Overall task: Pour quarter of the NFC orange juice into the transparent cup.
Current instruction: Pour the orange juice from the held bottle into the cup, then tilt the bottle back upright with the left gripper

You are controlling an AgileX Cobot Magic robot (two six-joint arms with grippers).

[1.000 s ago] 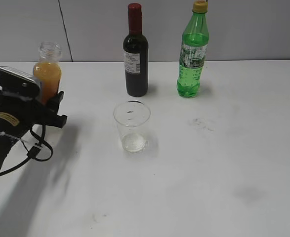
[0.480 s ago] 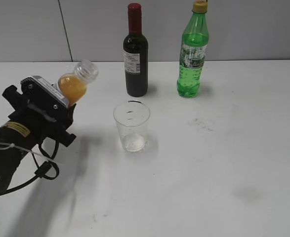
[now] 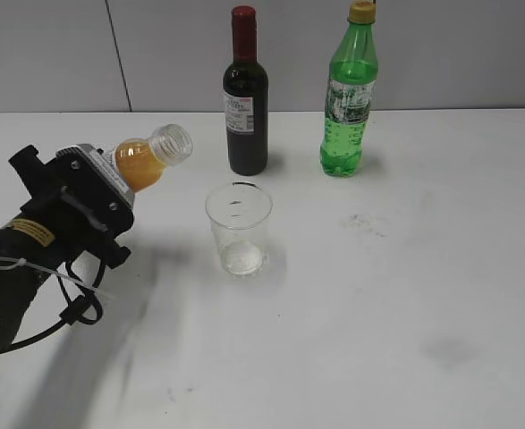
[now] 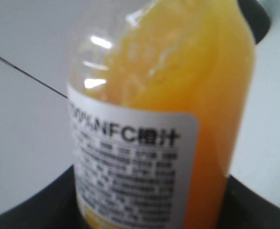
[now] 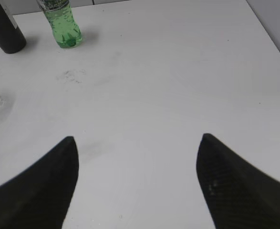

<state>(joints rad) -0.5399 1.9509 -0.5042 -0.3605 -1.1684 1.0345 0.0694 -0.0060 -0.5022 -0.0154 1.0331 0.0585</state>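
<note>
My left gripper [image 3: 110, 183] is shut on the NFC orange juice bottle [image 3: 146, 159], held above the table at the left. The bottle tilts to the right, its open neck pointing toward the transparent cup [image 3: 238, 229] but still left of it. The cup stands upright at the table's middle with only a trace at its bottom. In the left wrist view the bottle [image 4: 163, 119] fills the frame, label facing me. My right gripper [image 5: 137, 143] is open and empty over bare table; it is outside the exterior view.
A dark wine bottle [image 3: 245, 94] stands behind the cup and a green soda bottle [image 3: 349, 94] to its right, both upright near the back wall. They also show in the right wrist view, wine bottle [image 5: 5, 28], soda bottle [image 5: 62, 24].
My left gripper has lifted the juice bottle, carried it right toward the cup and tipped it from upright to a strong rightward tilt. The cup and other bottles have not moved.
</note>
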